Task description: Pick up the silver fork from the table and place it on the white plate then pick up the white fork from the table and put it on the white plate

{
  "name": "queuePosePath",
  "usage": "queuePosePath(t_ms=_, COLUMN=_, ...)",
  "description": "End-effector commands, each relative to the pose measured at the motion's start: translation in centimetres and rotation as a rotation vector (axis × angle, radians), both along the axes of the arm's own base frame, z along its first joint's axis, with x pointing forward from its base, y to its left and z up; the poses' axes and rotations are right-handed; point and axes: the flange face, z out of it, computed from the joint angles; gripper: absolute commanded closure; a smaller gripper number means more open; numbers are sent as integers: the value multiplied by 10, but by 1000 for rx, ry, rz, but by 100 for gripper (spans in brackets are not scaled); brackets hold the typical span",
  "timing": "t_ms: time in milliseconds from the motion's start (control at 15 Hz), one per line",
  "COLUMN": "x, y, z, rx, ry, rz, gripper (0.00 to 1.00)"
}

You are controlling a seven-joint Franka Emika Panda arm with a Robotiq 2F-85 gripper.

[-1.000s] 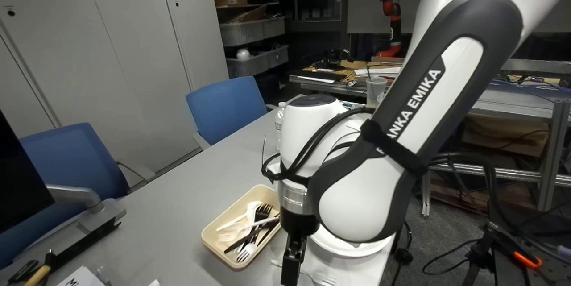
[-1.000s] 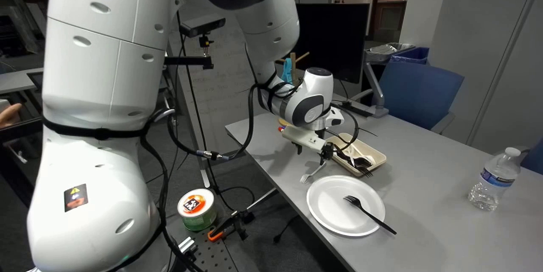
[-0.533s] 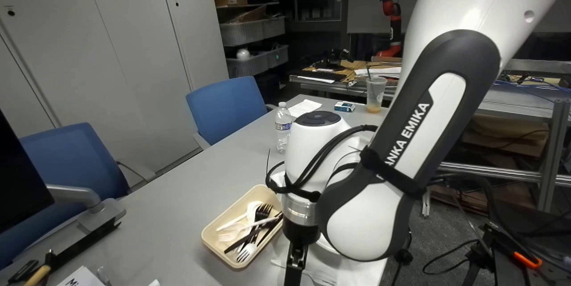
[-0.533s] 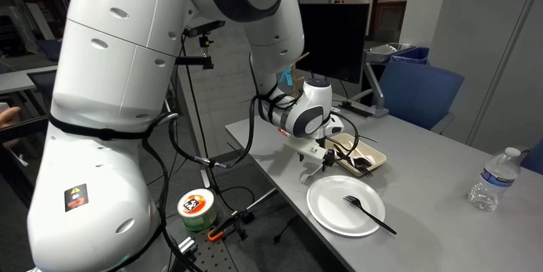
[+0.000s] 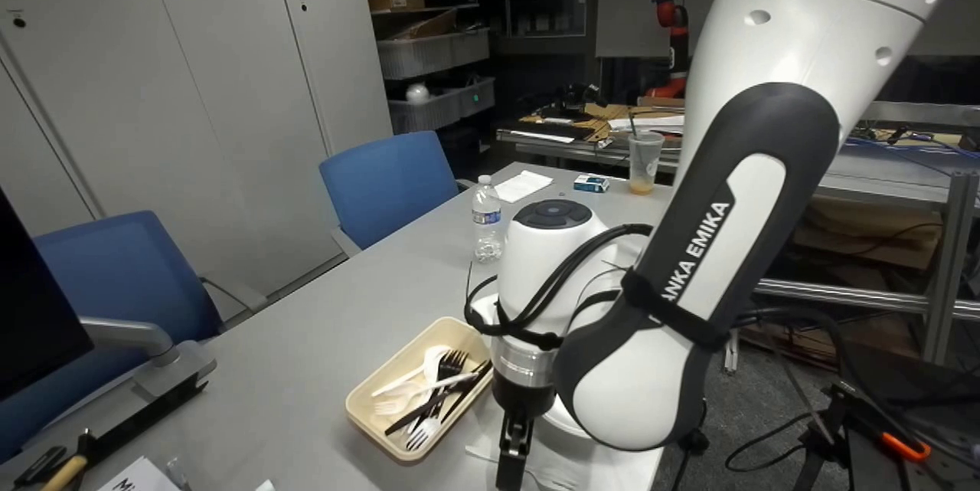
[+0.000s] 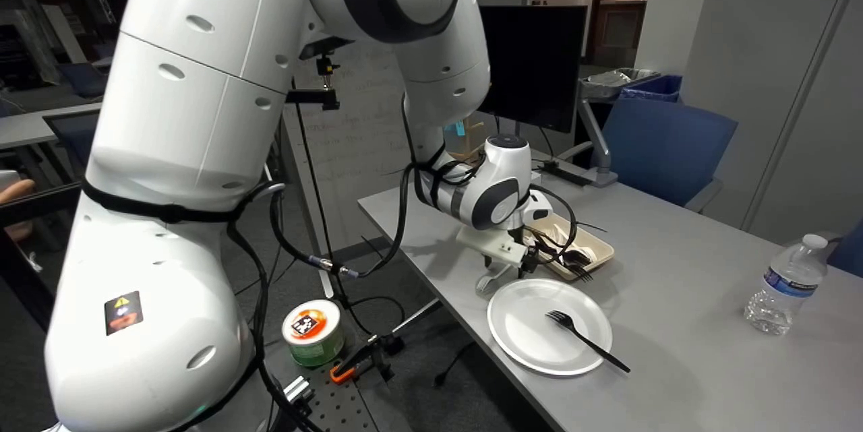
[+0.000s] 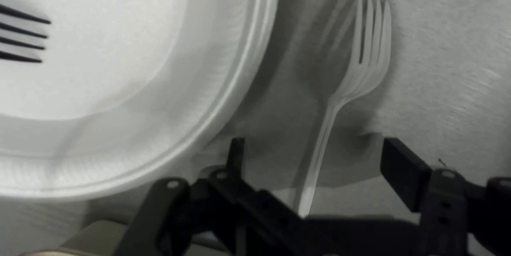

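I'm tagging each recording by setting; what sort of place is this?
Most likely a robotics lab in an office-like room: a red and black jointed robot arm stands in the background in an exterior view, and there are blue-backed office chairs and a black flat-screen monitor.

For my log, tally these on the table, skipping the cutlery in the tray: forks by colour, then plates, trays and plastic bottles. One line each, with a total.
Dark fork: 1
White fork: 1
White plate: 1
Tan tray: 1
Plastic bottle: 1
Total: 5

Downward pincer [image 7: 315, 155], jaws wide apart
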Motion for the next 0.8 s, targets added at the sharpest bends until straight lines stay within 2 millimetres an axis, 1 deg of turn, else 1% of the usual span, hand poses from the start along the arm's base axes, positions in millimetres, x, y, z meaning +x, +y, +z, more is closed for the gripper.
queuePosePath(t_ms=0, x=5, y=2, z=-6, rx=-7, ry=-9, rz=-11, gripper=37)
queuePosePath(t_ms=67, x=5, y=3, z=-7, rx=-7, ry=-8, rz=-11, gripper=40)
queuePosePath(t_ms=133, x=6, y=3, z=-7, rx=-8, ry=-11, rz=-13, gripper=46)
queuePosePath(t_ms=333, x=11, y=3, z=-2, rx=1, ry=-15, rz=-27, gripper=71)
queuePosePath(t_ms=467, x=13, y=4, z=0, rx=4, ry=-19, rz=-38, gripper=85)
queuePosePath(t_ms=533, x=15, y=3, z=1, rx=10, ry=-17, rz=-46, gripper=93)
queuePosePath(t_ms=600, x=16, y=3, z=1, rx=12, ry=-18, rz=-54, gripper=99)
queuePosePath(t_ms=733, x=17, y=2, z=1, rx=20, ry=-13, rz=-71, gripper=100)
